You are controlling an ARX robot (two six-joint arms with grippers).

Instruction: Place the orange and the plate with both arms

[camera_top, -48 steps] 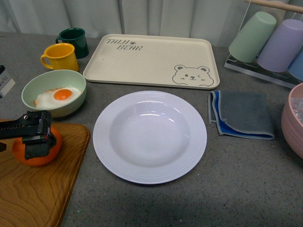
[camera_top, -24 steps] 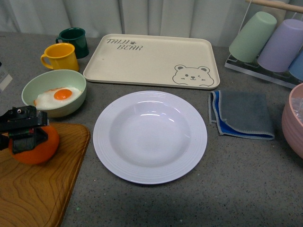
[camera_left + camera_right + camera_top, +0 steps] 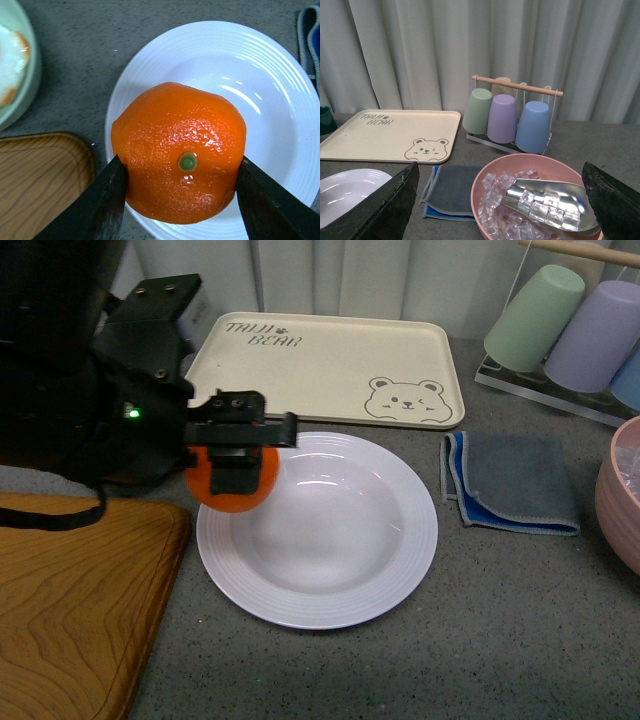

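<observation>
One orange (image 3: 180, 150), green stem dot facing the camera, clamped between the black fingers (image 3: 95, 205) of the left gripper (image 3: 182, 166), over a white ridged plate (image 3: 280, 100). Around it: pale green bowl (image 3: 31, 75), wooden tray (image 3: 40, 180), blue-edged cloth (image 3: 309, 35), grey table (image 3: 100, 35).

There were one orange (image 3: 170, 130), one plate (image 3: 340, 540), one cloth (image 3: 515, 480), one scoop (image 3: 555, 200); two bowls, the pale green bowl (image 3: 33, 75) and pink bowl (image 3: 535, 159); two trays, the beige tray (image 3: 330, 360) and wooden tray (image 3: 80, 600); three plainly visible cups (image 3: 502, 119).

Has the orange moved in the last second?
Yes. Held in the left gripper, the orange went rightward from over the wooden board to above the white plate's left rim.
</observation>
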